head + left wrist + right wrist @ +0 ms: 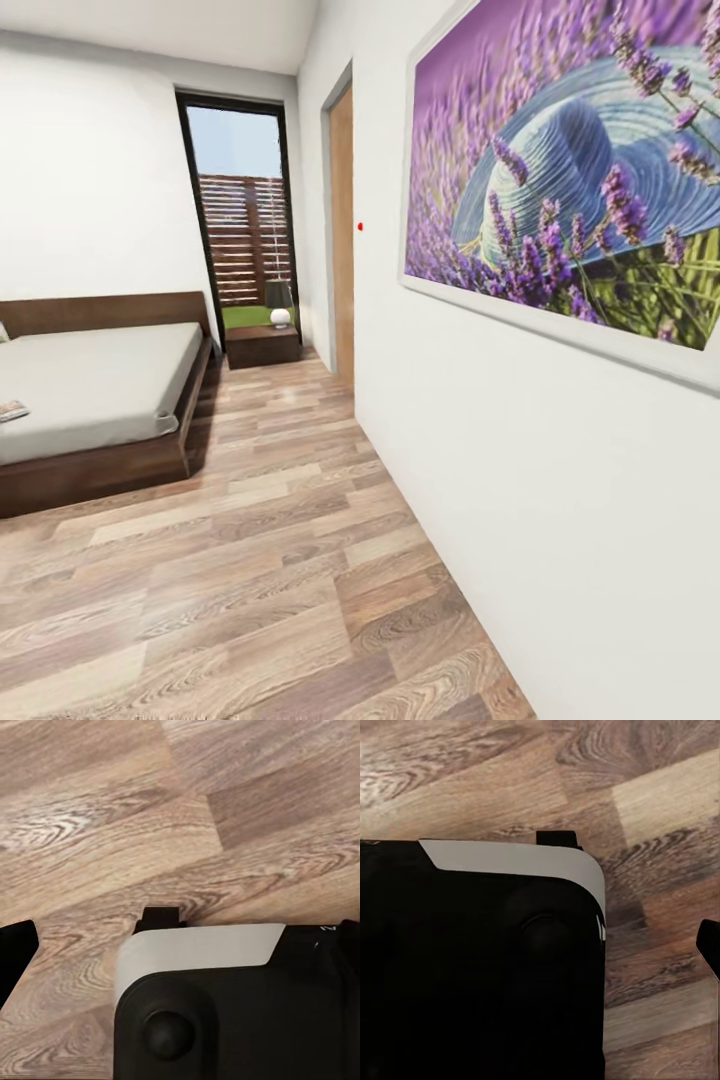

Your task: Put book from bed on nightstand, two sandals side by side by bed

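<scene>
The bed (pixel 95 390), with a grey mattress and a dark wooden frame, stands at the left of the bedroom in the head view. The book (pixel 10 410) lies on the mattress at the picture's left edge, partly cut off. A dark nightstand (pixel 262 346) sits beyond the bed under the tall window, with a small lamp (pixel 279 302) on it. The sandals are out of view. In the left wrist view one dark finger (pixel 15 956) shows far out at the side, and in the right wrist view a finger (pixel 709 945) likewise. Both grippers hang open and hold nothing, over the wood floor.
A white wall with a large lavender picture (pixel 570 170) runs close along my right. A wooden door (pixel 342 235) stands further along it. Wood-plank floor (pixel 250 560) stretches ahead to the bed. My own black and white base (pixel 202 945) is below both wrists.
</scene>
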